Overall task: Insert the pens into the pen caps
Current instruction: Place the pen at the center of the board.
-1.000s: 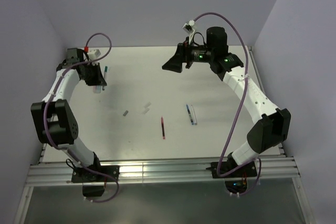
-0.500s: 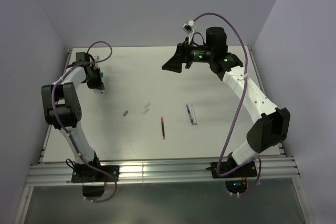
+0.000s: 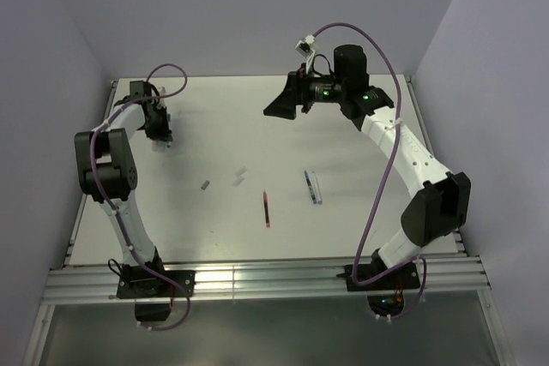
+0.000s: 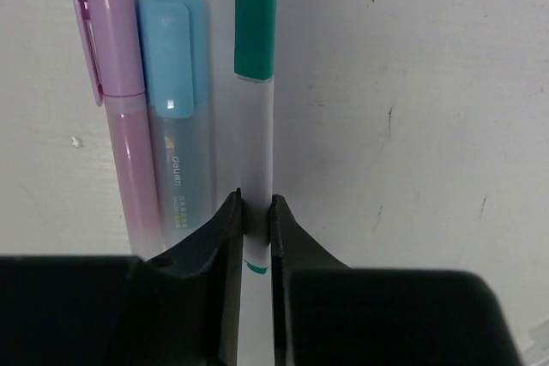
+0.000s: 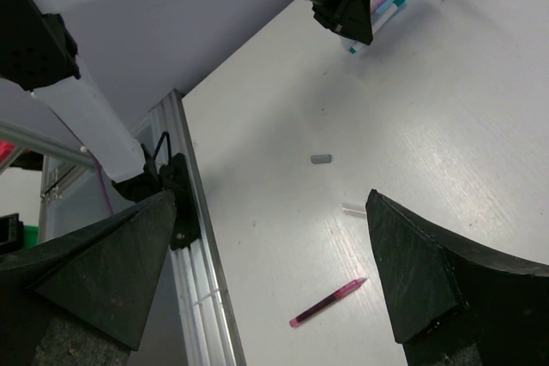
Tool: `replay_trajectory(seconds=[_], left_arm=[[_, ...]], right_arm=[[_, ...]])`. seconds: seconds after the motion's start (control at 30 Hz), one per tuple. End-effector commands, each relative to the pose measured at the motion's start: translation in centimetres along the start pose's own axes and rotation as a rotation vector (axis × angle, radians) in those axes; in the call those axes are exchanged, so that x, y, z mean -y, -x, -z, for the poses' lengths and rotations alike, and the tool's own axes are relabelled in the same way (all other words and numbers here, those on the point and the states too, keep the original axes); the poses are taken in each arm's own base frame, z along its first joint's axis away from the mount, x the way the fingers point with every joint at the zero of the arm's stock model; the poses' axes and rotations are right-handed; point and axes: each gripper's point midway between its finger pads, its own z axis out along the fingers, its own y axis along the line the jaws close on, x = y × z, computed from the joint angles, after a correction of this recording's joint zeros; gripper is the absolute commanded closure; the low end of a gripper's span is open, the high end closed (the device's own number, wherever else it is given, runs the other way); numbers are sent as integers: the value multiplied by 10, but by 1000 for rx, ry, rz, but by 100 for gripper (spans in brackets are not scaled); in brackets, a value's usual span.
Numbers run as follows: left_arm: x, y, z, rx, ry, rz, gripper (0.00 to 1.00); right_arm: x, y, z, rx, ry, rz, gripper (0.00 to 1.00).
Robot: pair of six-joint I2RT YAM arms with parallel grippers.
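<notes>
From above, the left gripper (image 3: 160, 133) is down at the table (image 3: 377, 212) in the upper left of the frame, close to the left edge. Its jaws can't be read from up here. The right gripper (image 3: 281, 105) hangs in the air at upper centre, pointing left. Mid-frame lies a red pen (image 3: 267, 209). Just to its right is a dark blue pen (image 3: 310, 186) with a pale pen (image 3: 318, 186) tight alongside. Further left, a grey cap (image 3: 205, 184) and a white cap (image 3: 238, 177) lie loose near each other, apart from every pen.

On the left wrist camera, the jaws are pinching a white pen (image 4: 256, 143) across its barrel, one finger on each side. The pen runs straight up the frame, and a teal cap (image 4: 255, 19) sits on its far end at the top. Immediately to its left lie a light blue pen (image 4: 176, 126) and a pink pen (image 4: 120, 126), side by side on the table. Each wears a cap of its own colour, and the light blue one is a narrow gap away from the white pen.

On the right wrist camera, the two fingers (image 5: 94, 280) are spread wide at lower left and lower right, with nothing held between them, well above the table. Framed between them is the red pen at lower centre, the white cap above it and the grey cap higher up. In the upper right corner the left gripper sits over the three pens.
</notes>
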Motion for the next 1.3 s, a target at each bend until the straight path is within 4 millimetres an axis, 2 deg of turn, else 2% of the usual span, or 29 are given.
replay_trajectory(seconds=[0.0, 0.13, 0.27, 0.47, 0.57, 0.67, 0.7, 0.77, 0.8, 0.87, 0.9, 0.97, 1.0, 1.03, 1.07, 1.1, 1.13, 1.17, 1.27], left_arm=[[1, 13, 2, 25, 14, 1, 82], [1, 11, -1, 14, 24, -6, 79], [0, 13, -1, 16, 29, -12, 70], [2, 15, 0, 8, 35, -18, 66], [12, 23, 11, 35, -9, -18, 66], [34, 46, 46, 118, -96, -36, 64], [43, 61, 71, 179, -116, -57, 63], [58, 71, 97, 229, -160, -95, 54], [68, 81, 121, 279, -181, -121, 53], [76, 84, 145, 316, -204, -155, 53], [84, 86, 167, 358, -234, -176, 53], [90, 87, 188, 407, -253, -198, 54], [93, 81, 204, 438, -264, -206, 54], [92, 82, 212, 470, -262, -204, 53], [93, 84, 221, 509, -262, -198, 53], [94, 77, 232, 534, -263, -197, 53], [93, 76, 237, 552, -259, -192, 53], [94, 74, 242, 566, -263, -180, 52], [98, 64, 250, 596, -295, -181, 52]], right_arm=[[-8, 13, 3, 24, 24, 36, 0], [-9, 14, 3, 24, 30, 35, 0], [-10, 15, 3, 26, 30, 38, 0], [-12, 18, 4, 32, 28, 47, 0], [-11, 17, 4, 31, 25, 46, 0], [-10, 18, 5, 35, 19, 50, 0], [-10, 18, 5, 35, 19, 51, 0], [-9, 17, 6, 32, 12, 52, 0], [-9, 16, 6, 31, 8, 53, 0], [-5, 12, 9, 21, -14, 56, 0], [-2, 8, 10, 13, -28, 56, 0], [10, -6, 13, -22, -92, 45, 2], [15, -11, 14, -34, -120, 37, 5], [24, -29, 16, -75, -157, -5, 10], [33, -37, 18, -88, -205, -25, 17], [39, -47, 19, -108, -236, -46, 19], [46, -68, 21, -161, -274, -74, 21], [51, -78, 22, -189, -307, -74, 27], [65, -118, 18, -302, -431, -48, 32]])
